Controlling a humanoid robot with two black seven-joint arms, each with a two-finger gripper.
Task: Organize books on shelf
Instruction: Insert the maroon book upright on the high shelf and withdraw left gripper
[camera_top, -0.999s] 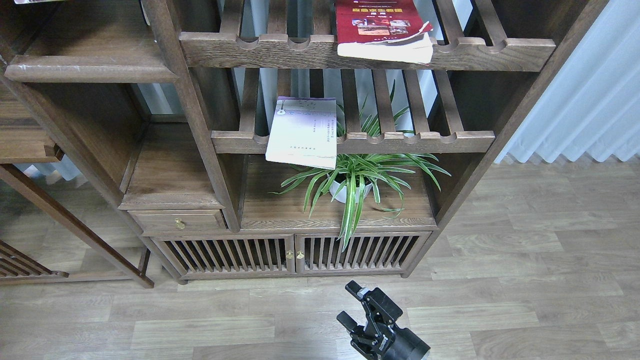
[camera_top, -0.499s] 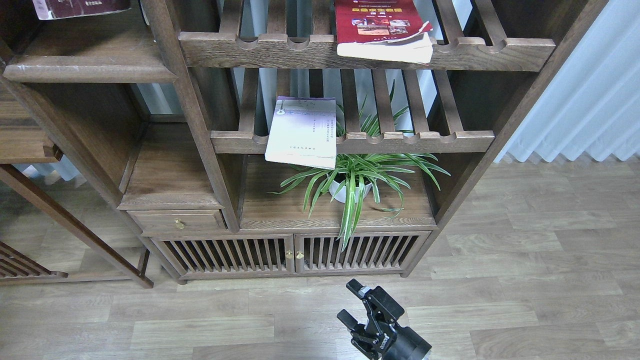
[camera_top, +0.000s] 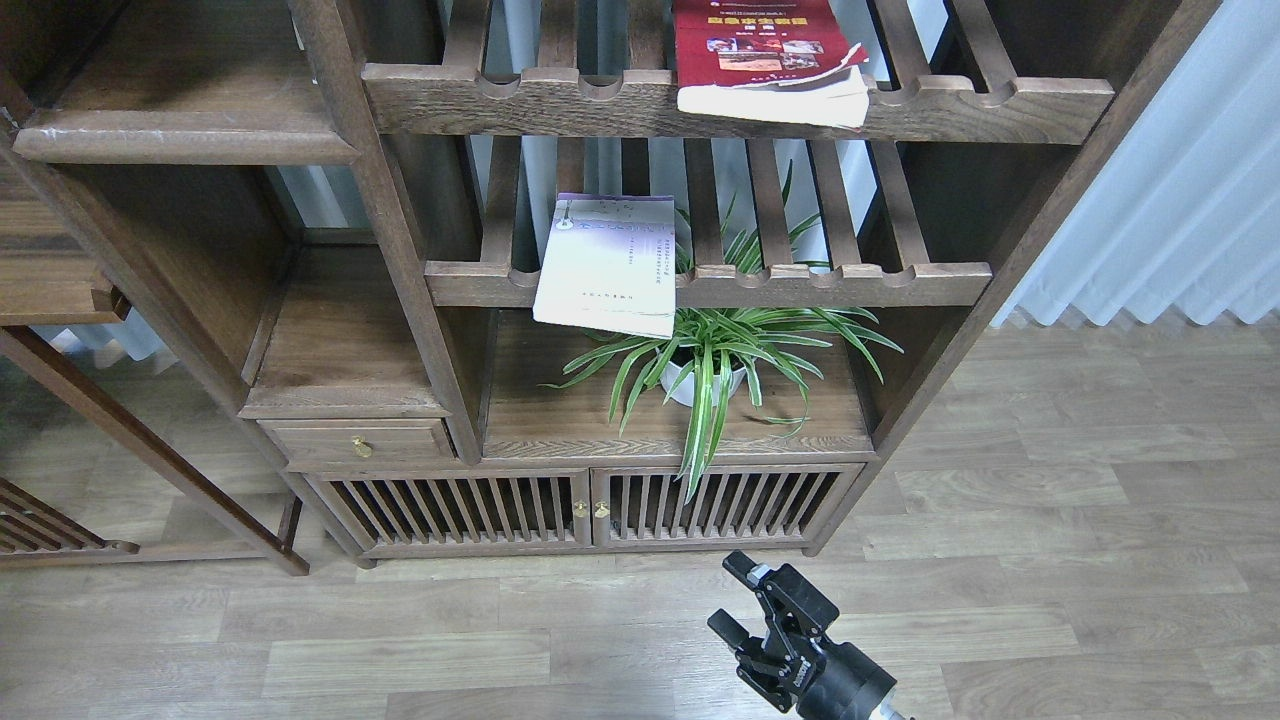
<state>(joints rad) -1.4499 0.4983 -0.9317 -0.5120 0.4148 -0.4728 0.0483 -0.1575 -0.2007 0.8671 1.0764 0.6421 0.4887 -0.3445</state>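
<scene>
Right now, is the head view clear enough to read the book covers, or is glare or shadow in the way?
Head view: sharp and evenly lit, no glare; the lavender-white book and red book are crisp, but their print is too small to read; the red one's top is cropped; deep shadow under the solid shelf.

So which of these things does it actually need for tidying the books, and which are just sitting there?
Part of the job:
red book on the top slatted rack
pale book on the lower rack
solid shelf at upper left
right gripper, open and empty

Just there:
potted plant
small drawer
cabinet doors
curtain
</scene>
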